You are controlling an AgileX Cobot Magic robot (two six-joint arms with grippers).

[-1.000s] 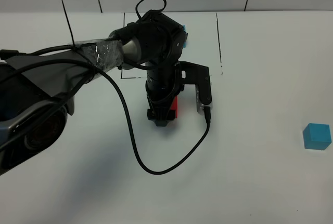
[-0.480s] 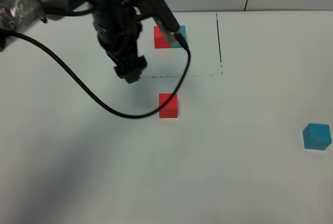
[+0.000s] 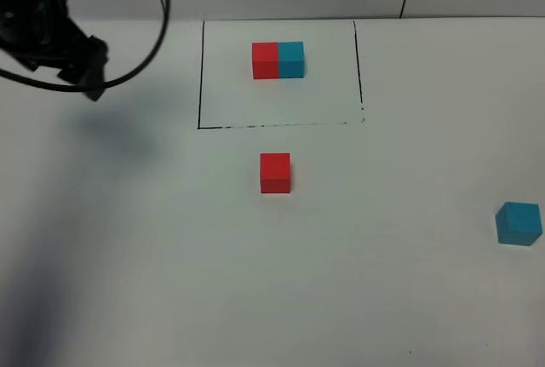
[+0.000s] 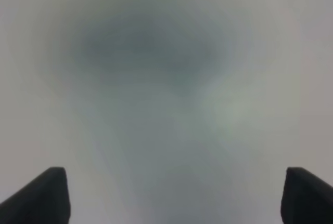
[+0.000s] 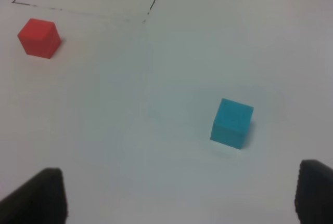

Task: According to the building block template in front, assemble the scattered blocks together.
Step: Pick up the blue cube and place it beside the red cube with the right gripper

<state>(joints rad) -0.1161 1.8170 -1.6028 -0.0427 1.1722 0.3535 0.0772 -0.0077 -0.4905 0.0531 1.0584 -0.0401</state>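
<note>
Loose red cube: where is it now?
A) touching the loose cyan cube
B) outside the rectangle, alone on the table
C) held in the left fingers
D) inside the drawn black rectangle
B: the loose red cube sits just outside the black rectangle, on its near side and well apart from the loose cyan cube.

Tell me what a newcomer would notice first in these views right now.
The bright blocks on the white table: the joined red-cyan template inside the black outline at the back, the loose red cube just in front of that outline, and the loose cyan cube far off at the right edge. Next, the left gripper hangs dark at top-left, fingers open, holding nothing.
</note>
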